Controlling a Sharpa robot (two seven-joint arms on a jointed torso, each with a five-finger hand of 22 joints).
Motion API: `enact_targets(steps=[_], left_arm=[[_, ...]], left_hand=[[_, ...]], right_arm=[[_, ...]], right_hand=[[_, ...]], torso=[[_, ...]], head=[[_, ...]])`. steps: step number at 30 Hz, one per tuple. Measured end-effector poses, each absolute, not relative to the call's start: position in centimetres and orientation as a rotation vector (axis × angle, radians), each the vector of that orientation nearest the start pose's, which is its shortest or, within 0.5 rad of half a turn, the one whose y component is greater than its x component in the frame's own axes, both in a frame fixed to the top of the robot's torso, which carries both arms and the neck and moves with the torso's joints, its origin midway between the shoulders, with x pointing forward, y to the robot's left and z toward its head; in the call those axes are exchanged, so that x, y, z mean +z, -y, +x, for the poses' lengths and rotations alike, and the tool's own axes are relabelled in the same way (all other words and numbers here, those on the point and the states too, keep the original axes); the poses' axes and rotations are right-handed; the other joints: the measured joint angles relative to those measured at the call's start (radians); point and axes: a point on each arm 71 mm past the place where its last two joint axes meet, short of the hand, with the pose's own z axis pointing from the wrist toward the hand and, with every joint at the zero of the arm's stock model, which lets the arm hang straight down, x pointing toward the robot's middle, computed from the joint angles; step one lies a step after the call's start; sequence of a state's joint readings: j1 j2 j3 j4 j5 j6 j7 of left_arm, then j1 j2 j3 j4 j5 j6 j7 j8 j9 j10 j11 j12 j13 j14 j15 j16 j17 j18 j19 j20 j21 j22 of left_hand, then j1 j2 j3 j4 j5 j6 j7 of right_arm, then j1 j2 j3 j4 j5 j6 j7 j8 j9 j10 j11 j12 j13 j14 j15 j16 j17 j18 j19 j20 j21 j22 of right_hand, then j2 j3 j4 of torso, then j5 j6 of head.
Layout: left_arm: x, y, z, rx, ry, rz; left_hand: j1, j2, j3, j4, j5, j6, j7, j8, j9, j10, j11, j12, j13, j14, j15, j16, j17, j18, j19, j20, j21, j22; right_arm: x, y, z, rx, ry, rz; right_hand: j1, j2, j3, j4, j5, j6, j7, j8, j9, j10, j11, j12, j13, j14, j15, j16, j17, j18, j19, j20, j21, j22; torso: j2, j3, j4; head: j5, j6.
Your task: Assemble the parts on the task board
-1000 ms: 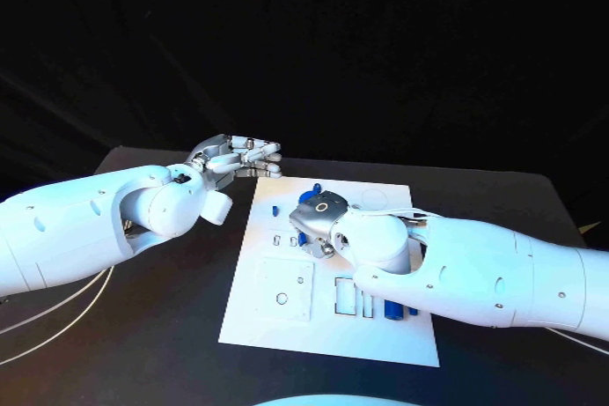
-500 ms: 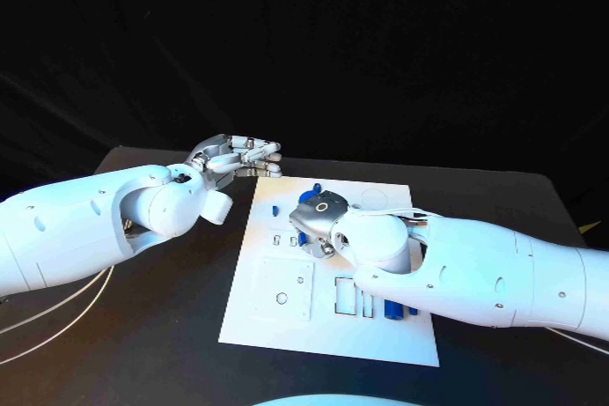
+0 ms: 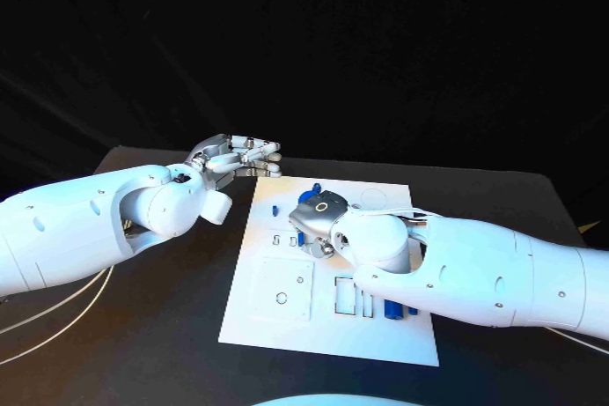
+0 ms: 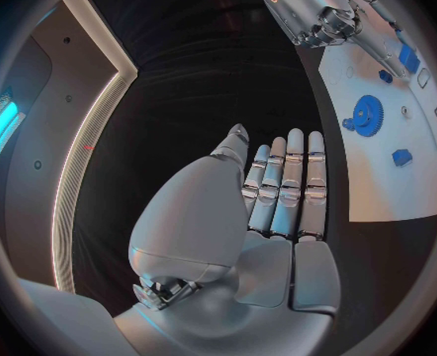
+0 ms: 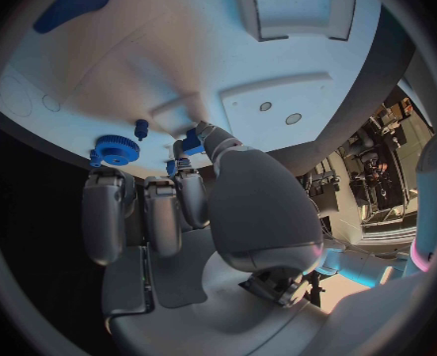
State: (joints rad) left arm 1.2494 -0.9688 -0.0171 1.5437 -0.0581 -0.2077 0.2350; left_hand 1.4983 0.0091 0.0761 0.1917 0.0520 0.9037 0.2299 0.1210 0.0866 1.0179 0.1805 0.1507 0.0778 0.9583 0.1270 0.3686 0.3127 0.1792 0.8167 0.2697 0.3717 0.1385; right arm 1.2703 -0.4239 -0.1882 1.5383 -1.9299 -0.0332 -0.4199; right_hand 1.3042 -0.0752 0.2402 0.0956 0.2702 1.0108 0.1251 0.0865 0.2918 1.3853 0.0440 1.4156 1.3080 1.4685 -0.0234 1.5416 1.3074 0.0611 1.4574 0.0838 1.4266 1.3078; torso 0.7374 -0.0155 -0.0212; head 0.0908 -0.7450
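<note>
The white board [image 3: 333,327] lies lengthways down the middle of the black table [image 3: 152,335], with bare tabletop on both long sides and more beyond its far edge. The left hand [image 3: 238,156] hangs over the table just off the board's far left corner. In its wrist view the fingers [image 4: 286,183] lie straight and side by side with the thumb alongside, and nothing is in the palm.

The right hand [image 3: 320,219] is down over the far half of the board, its arm covering much of the board's right side. In its wrist view a small blue part [image 5: 191,142] sits pinched at the tips of thumb and finger, right against the board surface. A blue gear [image 5: 115,149] sits on the board just beside that hand, with a small blue peg [image 5: 142,128] between gear and pinched part. Near the board's close end, blue bars [image 3: 395,310] lie beside empty slots by the right forearm.
</note>
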Motion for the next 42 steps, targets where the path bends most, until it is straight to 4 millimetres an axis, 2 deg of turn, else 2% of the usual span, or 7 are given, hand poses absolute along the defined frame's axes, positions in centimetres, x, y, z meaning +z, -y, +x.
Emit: enact_targets(steps=[16,22,26,31,35,40,42], left_arm=[[-15.3,-26.0,49.2,-1.473,-1.520,-1.101],[-15.3,-26.0,49.2,-1.473,-1.520,-1.102],[-15.3,-26.0,49.2,-1.472,-1.520,-1.102],[-15.3,-26.1,49.2,-1.466,-1.523,-1.098],[-15.4,-26.2,49.3,-1.449,-1.535,-1.083],[-15.6,-26.3,49.4,-1.413,-1.583,-1.040],[-15.7,-26.3,49.4,-1.388,-1.623,-1.013]], left_hand=[[0.000,0.000,0.000,0.000,0.000,0.000,0.000,0.000,0.000,0.000,0.000,0.000,0.000,0.000,0.000,0.000,0.000,0.000,0.000,0.000,0.000,0.000],[0.000,0.000,0.000,0.000,0.000,0.000,0.000,0.000,0.000,0.000,0.000,0.000,0.000,0.000,0.000,0.000,0.000,0.000,0.000,0.000,0.000,0.000],[-0.004,-0.004,0.000,0.000,0.000,0.000,0.000,0.000,0.001,0.000,0.000,0.000,0.000,0.004,0.004,-0.008,-0.003,0.000,0.000,0.000,0.000,-0.002],[-0.015,-0.015,-0.006,0.002,0.000,-0.002,-0.002,0.000,0.002,-0.002,-0.005,0.000,0.000,0.015,-0.003,-0.009,-0.004,0.000,0.010,0.001,0.000,-0.002],[-0.034,-0.034,-0.032,0.009,0.000,0.015,-0.030,0.008,0.007,0.045,-0.035,0.024,0.009,0.088,-0.029,-0.004,-0.001,0.000,0.067,-0.019,0.023,0.003],[-0.050,-0.033,-0.056,0.034,0.000,0.094,-0.065,0.041,0.024,0.177,-0.082,0.077,0.038,0.274,-0.086,0.102,0.061,0.000,0.197,-0.079,0.102,0.036],[-0.066,-0.035,-0.068,0.046,0.000,0.121,-0.077,0.055,0.033,0.226,-0.100,0.112,0.061,0.334,-0.104,0.170,0.106,0.000,0.255,-0.107,0.147,0.058]], right_arm=[[-19.9,0.1,43.4,0.413,-1.609,-0.821],[-19.9,0.2,43.5,0.410,-1.611,-0.819],[-19.9,0.5,43.5,0.407,-1.613,-0.815],[-19.8,1.6,43.6,0.412,-1.604,-0.787],[-19.5,3.5,43.9,0.449,-1.573,-0.726],[-18.6,6.8,44.5,0.558,-1.556,-0.592],[-18.0,8.3,44.9,0.622,-1.571,-0.512]], right_hand=[[-0.005,-0.005,0.000,0.000,-0.005,-0.012,0.005,-0.005,-0.002,-0.004,0.004,-0.004,-0.007,0.000,0.000,-0.004,0.000,0.000,-0.004,-0.004,-0.005,0.000],[-0.025,-0.025,-0.010,0.016,-0.041,-0.043,0.017,-0.015,-0.006,-0.024,0.013,-0.020,-0.028,-0.002,0.002,-0.012,0.000,0.000,-0.013,0.006,-0.022,0.000],[-0.037,-0.037,-0.026,0.032,-0.092,-0.066,0.019,-0.015,-0.007,-0.030,0.020,-0.020,-0.035,-0.004,0.004,-0.017,0.000,0.000,-0.018,0.011,-0.029,0.000],[-0.049,-0.069,-0.058,0.065,-0.127,-0.093,0.020,-0.015,-0.007,-0.040,0.022,-0.026,-0.044,-0.004,0.011,-0.026,0.000,0.000,-0.033,0.014,-0.051,0.000],[-0.041,-0.077,-0.061,0.085,-0.123,-0.087,0.011,-0.005,-0.002,-0.051,0.013,-0.035,-0.057,-0.004,0.011,-0.044,0.001,0.000,-0.050,0.013,-0.078,0.000],[0.009,-0.053,-0.030,0.092,-0.099,-0.019,0.002,0.033,0.016,-0.092,0.002,-0.081,-0.115,0.000,0.007,-0.099,0.001,0.016,-0.097,0.003,-0.151,-0.014],[0.038,-0.045,-0.010,0.086,-0.084,-0.013,0.001,0.033,0.017,-0.113,0.002,-0.107,-0.145,-0.004,0.003,-0.127,-0.005,0.019,-0.121,0.001,-0.189,-0.043]], torso=[[0.000,0.0000,-0.0001],[0.000,0.0000,-0.0001],[-0.001,0.0000,0.0000],[-0.001,0.0001,0.0003],[-0.002,0.0002,-0.0006],[-0.006,0.0003,-0.0025],[-0.008,0.0003,-0.0030]], head=[[-0.001,-0.001],[-0.002,0.000],[-0.003,0.001],[-0.005,0.005],[-0.006,0.010],[-0.010,0.019],[-0.011,0.023]])
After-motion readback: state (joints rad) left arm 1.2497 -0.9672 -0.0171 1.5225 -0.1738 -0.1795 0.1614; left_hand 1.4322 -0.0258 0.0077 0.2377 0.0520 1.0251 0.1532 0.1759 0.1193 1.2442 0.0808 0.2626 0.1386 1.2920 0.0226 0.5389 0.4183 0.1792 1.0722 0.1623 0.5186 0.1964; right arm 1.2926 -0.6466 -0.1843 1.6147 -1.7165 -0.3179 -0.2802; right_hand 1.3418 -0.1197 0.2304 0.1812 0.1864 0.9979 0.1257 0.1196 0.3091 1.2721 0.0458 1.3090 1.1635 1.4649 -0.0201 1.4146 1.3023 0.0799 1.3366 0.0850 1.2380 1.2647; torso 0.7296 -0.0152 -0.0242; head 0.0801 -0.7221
